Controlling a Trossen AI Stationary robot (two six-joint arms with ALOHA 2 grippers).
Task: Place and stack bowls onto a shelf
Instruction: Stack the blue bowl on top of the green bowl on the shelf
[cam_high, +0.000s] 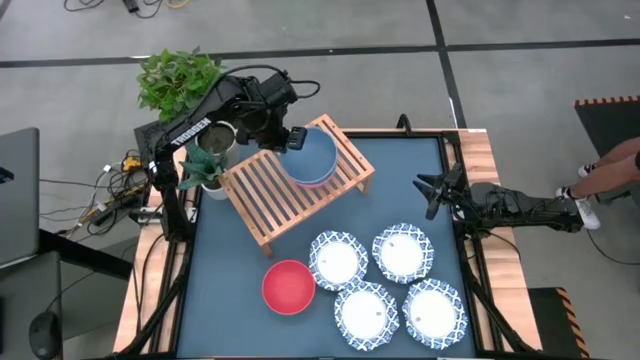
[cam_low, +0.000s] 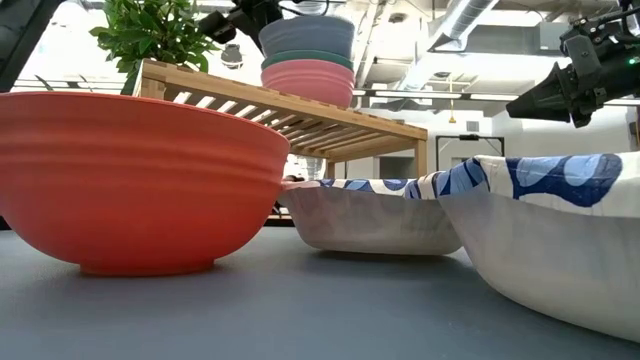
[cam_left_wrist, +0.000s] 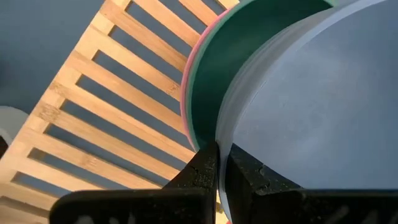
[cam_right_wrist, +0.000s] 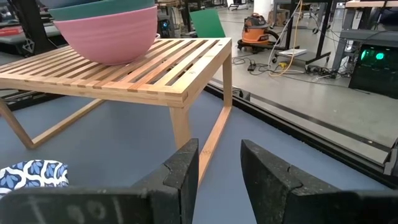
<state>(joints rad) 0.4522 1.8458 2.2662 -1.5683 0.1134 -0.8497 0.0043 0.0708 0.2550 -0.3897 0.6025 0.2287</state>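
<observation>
Gripping grey-blue bowl (cam_high: 312, 152): left claw (cam_high: 290, 139); three stacked, shelf (cam_high: 270, 190). Right claw (cam_high: 432, 192) open.

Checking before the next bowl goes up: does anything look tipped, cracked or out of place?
Nothing stands out. The stack sits level on the shelf, left claw gripping the grey-blue bowl's rim.

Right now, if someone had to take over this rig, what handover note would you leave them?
Left claw: shut on the rim of the grey-blue bowl, which tops the stack on the shelf.
Right claw: open, idle at the table's right edge.
Done: pink bowl, green bowl and grey-blue bowl are nested on the shelf.
Left: let go of the grey-blue bowl, then shelve the red bowl and four white dishes still on the table.
</observation>
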